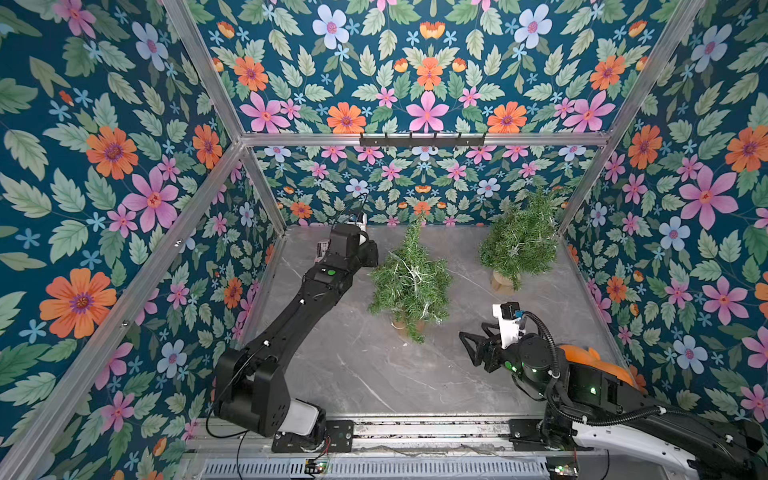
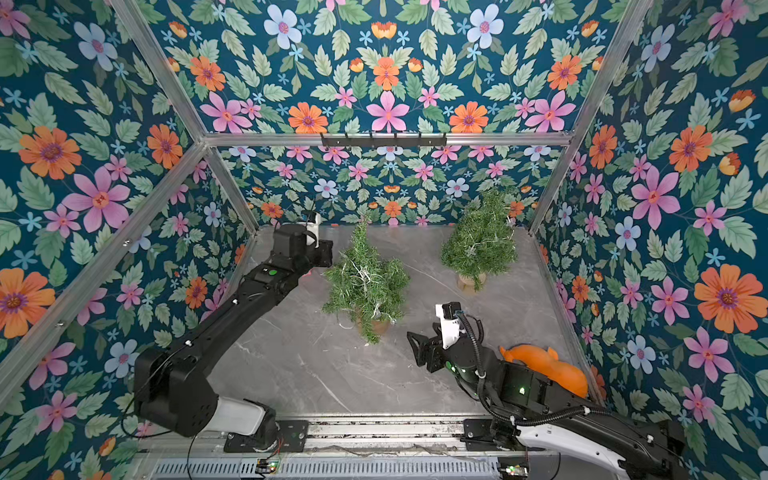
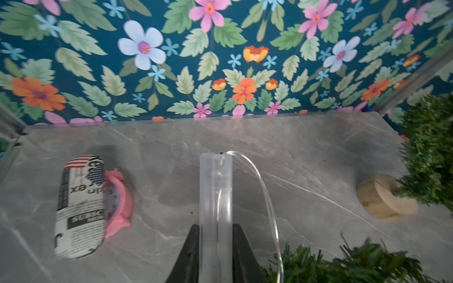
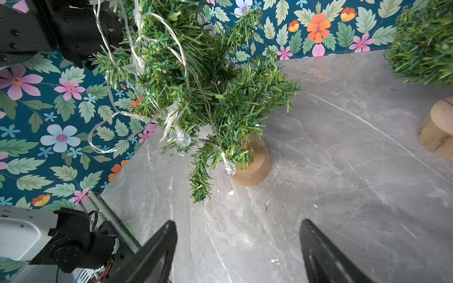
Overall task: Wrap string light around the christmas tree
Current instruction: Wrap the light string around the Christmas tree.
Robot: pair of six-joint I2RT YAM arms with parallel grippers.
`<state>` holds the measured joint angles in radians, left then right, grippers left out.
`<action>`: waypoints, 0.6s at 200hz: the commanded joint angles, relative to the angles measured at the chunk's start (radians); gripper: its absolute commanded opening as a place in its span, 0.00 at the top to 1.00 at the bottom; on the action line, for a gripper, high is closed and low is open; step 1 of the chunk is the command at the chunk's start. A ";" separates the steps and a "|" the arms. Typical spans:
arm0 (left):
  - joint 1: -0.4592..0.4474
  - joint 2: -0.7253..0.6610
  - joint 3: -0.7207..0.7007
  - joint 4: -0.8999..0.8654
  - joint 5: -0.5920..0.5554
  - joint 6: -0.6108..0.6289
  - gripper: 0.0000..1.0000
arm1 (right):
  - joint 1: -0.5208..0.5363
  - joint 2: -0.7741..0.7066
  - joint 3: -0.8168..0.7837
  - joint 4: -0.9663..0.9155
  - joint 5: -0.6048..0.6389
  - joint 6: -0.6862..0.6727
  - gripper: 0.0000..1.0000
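1. The string light (image 1: 409, 271) lies in loose loops over the branches of the christmas tree (image 1: 411, 293). The tree stands on the grey table (image 1: 374, 374) on a round wooden base (image 4: 255, 166). In both top views the light shows only as faint pale streaks in the green.
2. The right wrist view shows it closer. Its wire (image 4: 133, 115) threads through the needles, and one loop hangs free of the branches on the side toward the left arm. Two small clear lights (image 4: 182, 140) dangle low, near the base.
3. Only the left wrist view shows the wire running out of the far end of a clear box (image 3: 215, 191) and curving toward the tree's branches.
4. The left gripper (image 3: 215, 227) is clamped on that box, with a black finger on each side. In both top views it sits just beside the tree, hidden by its own wrist, so the grip cannot be read there.
5. The right gripper (image 1: 471, 348) hangs near the tree on the robot's side, apart from it. Its jaws are spread wide with nothing between them.
6. A second tree (image 1: 519, 241), also streaked with pale wire, stands well apart from the christmas tree, farther back on the right arm's side.
7. On the left arm's side of the tree, the left wrist view shows a newspaper-printed roll (image 3: 78, 208) touching a pink object (image 3: 119, 201). An orange object (image 2: 552, 365) shows behind the right arm in a top view.
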<state>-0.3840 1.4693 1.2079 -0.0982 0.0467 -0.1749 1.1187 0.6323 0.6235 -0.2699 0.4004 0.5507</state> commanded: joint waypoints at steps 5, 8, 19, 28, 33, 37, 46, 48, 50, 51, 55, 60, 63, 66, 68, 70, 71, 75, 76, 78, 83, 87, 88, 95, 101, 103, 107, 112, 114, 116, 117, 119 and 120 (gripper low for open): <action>0.004 0.056 0.008 0.097 0.191 0.064 1.00 | 0.001 0.000 -0.007 0.031 0.019 0.003 0.21; 0.005 0.065 0.008 0.099 0.207 0.068 1.00 | 0.001 0.000 -0.008 0.033 0.018 0.003 0.21; 0.006 0.095 0.011 0.113 0.238 0.080 1.00 | 0.001 0.002 -0.012 0.039 0.020 0.003 0.20; 0.005 0.120 0.014 0.121 0.262 0.094 1.00 | 0.001 0.002 -0.014 0.043 0.020 0.003 0.20; 0.007 0.135 0.015 0.124 0.274 0.099 1.00 | 0.001 0.003 -0.016 0.044 0.020 0.003 0.20; 0.007 0.146 0.016 0.127 0.287 0.103 1.00 | 0.001 0.004 -0.017 0.048 0.019 0.003 0.20; 0.009 0.172 0.020 0.132 0.318 0.113 1.00 | 0.001 0.006 -0.019 0.050 0.019 0.003 0.20; 0.010 0.177 0.022 0.132 0.325 0.115 1.00 | 0.001 0.006 -0.020 0.052 0.019 0.003 0.20; 0.010 0.182 0.023 0.131 0.332 0.116 1.00 | 0.000 0.006 -0.020 0.053 0.019 0.003 0.20; 0.010 0.185 0.024 0.131 0.334 0.116 1.00 | 0.001 0.006 -0.021 0.054 0.019 0.003 0.20; 0.011 0.198 0.028 0.130 0.348 0.118 1.00 | 0.001 0.005 -0.022 0.056 0.018 0.003 0.20; 0.011 0.211 0.033 0.128 0.363 0.119 1.00 | 0.001 0.004 -0.025 0.060 0.017 0.004 0.20; 0.011 0.217 0.037 0.125 0.371 0.120 1.00 | 0.001 0.004 -0.025 0.061 0.014 0.004 0.20; 0.012 0.225 0.040 0.122 0.377 0.120 1.00 | 0.001 0.004 -0.027 0.062 0.015 0.005 0.20; 0.012 0.230 0.042 0.120 0.383 0.120 1.00 | 0.001 0.003 -0.027 0.063 0.014 0.005 0.20; 0.013 0.233 0.044 0.118 0.388 0.120 1.00 | 0.001 0.003 -0.028 0.064 0.014 0.006 0.20; 0.013 0.235 0.045 0.117 0.391 0.120 1.00 | 0.001 0.003 -0.028 0.064 0.014 0.006 0.20; 0.013 0.241 0.045 0.115 0.401 0.120 0.99 | 0.001 0.001 -0.030 0.066 0.012 0.008 0.20; 0.013 0.243 0.045 0.115 0.404 0.120 0.99 | 0.001 0.001 -0.031 0.068 0.012 0.008 0.20; 0.013 0.245 0.045 0.115 0.410 0.121 0.99 | 0.001 0.000 -0.031 0.069 0.011 0.008 0.20; 0.014 0.248 0.043 0.115 0.419 0.121 0.98 | 0.001 -0.002 -0.034 0.074 0.008 0.009 0.20; 0.014 0.249 0.040 0.116 0.424 0.121 0.97 | 0.001 -0.003 -0.037 0.078 0.006 0.009 0.20; 0.013 0.249 0.039 0.116 0.425 0.121 0.97 | 0.001 -0.004 -0.038 0.079 0.006 0.009 0.20; 0.014 0.247 0.031 0.122 0.429 0.121 0.94 | 0.001 -0.005 -0.042 0.085 0.004 0.011 0.20; 0.013 0.244 0.021 0.127 0.431 0.121 0.93 | 0.001 -0.007 -0.045 0.088 0.002 0.012 0.20; 0.014 0.242 0.019 0.129 0.432 0.121 0.93 | 0.001 -0.008 -0.046 0.090 0.002 0.012 0.20; 0.014 0.238 0.012 0.134 0.431 0.121 0.92 | 0.001 -0.008 -0.047 0.092 0.002 0.012 0.20; 0.014 0.233 0.004 0.138 0.430 0.120 0.89 | 0.001 -0.008 -0.049 0.093 0.002 0.013 0.20; 0.013 0.231 0.001 0.140 0.430 0.121 0.88 | 0.001 -0.009 -0.051 0.094 0.002 0.014 0.20; 0.014 0.229 -0.002 0.142 0.428 0.121 0.87 | 0.001 -0.009 -0.051 0.095 0.003 0.014 0.20; 0.014 0.227 -0.004 0.143 0.428 0.121 0.86 | 0.001 -0.008 -0.051 0.095 0.002 0.014 0.20; 0.014 0.225 -0.007 0.144 0.427 0.121 0.84 | 0.001 -0.008 -0.052 0.096 0.002 0.014 0.20; 0.015 0.224 -0.008 0.144 0.427 0.121 0.84 | 0.001 -0.009 -0.052 0.096 0.002 0.015 0.20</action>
<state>-0.3714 1.7107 1.2232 0.0147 0.4332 -0.0719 1.1187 0.6266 0.5781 -0.2222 0.3992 0.5510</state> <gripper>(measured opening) 0.217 0.801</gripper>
